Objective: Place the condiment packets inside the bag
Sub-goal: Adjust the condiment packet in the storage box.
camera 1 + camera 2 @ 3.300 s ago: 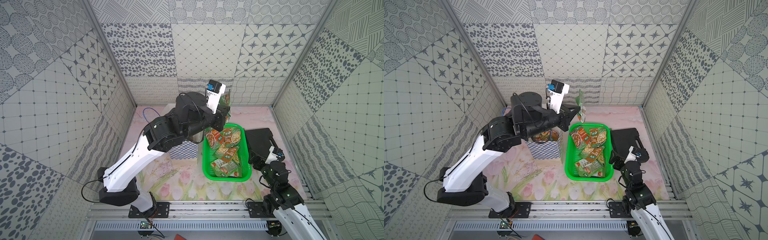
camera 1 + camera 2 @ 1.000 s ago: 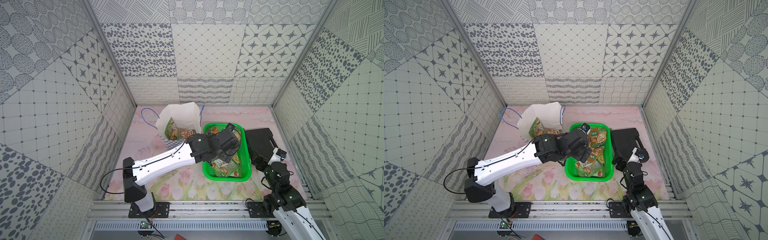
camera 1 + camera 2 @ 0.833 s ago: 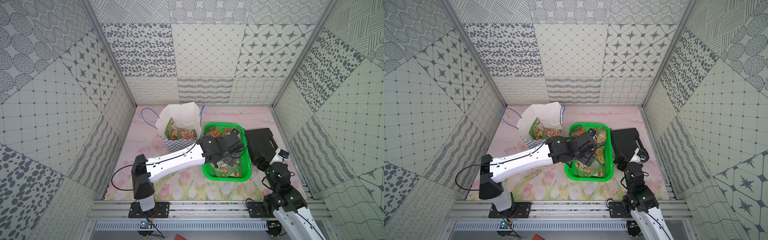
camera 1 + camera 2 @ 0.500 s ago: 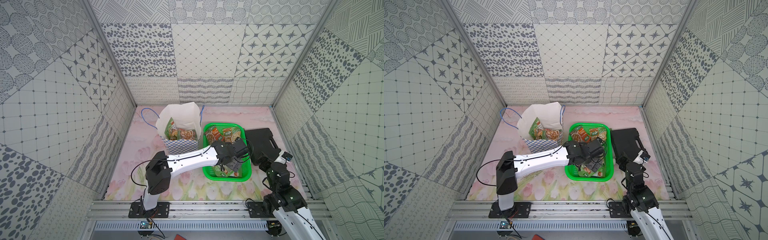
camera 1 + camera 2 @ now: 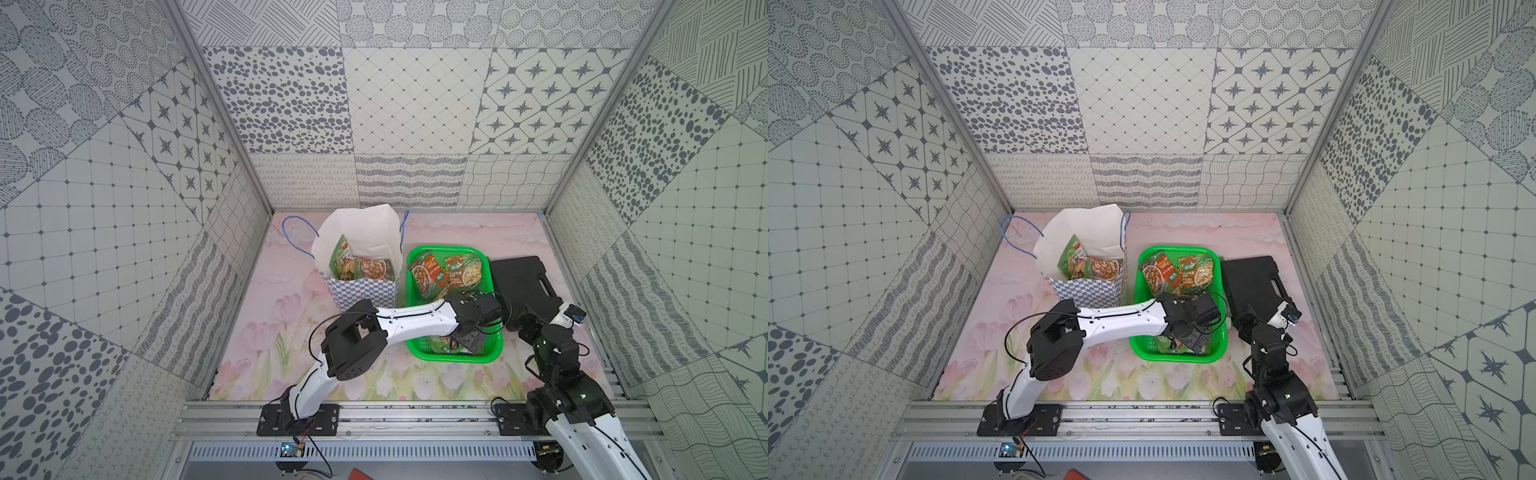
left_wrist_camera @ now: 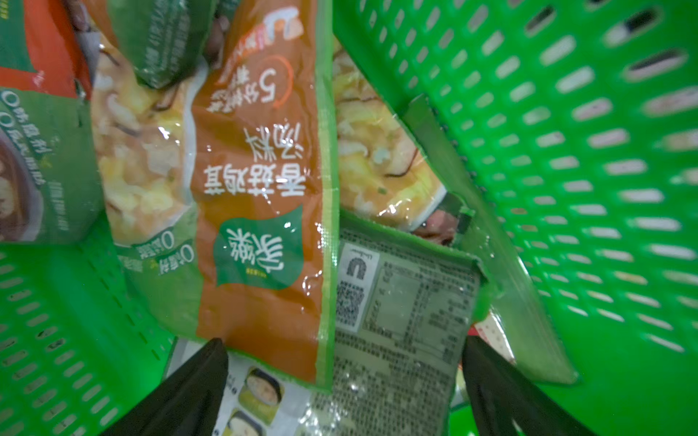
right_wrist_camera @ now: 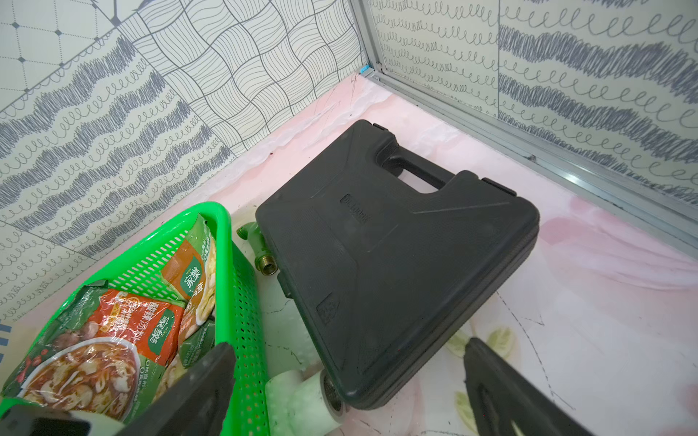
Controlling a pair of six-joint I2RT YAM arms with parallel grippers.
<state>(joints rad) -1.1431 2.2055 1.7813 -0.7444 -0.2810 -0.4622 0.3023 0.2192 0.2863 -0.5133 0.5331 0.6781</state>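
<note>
- Green mesh basket (image 5: pixel 457 358) is seen mid-table with condiment packets (image 5: pixel 440 274) piled inside; more are tucked in the bag (image 5: pixel 361 232) at its 10 o'clock.
- Left gripper (image 6: pixel 344 341) is found down in the basket, jaws spread wide over packets, nothing pinched.
- Right gripper (image 7: pixel 349 343) is held wide open too, hovering empty by the black case (image 7: pixel 396 245) at the basket's 3 o'clock.

The condiment packets (image 6: pixel 257 188) are glossy, crinkled plastic film that catches bright highlights. The basket (image 6: pixel 566 151) is smooth, perforated green plastic. The bag (image 5: pixel 365 232) is matt white paper with thin cord handles. The black case (image 7: pixel 396 256) is matt, finely textured plastic.
</note>
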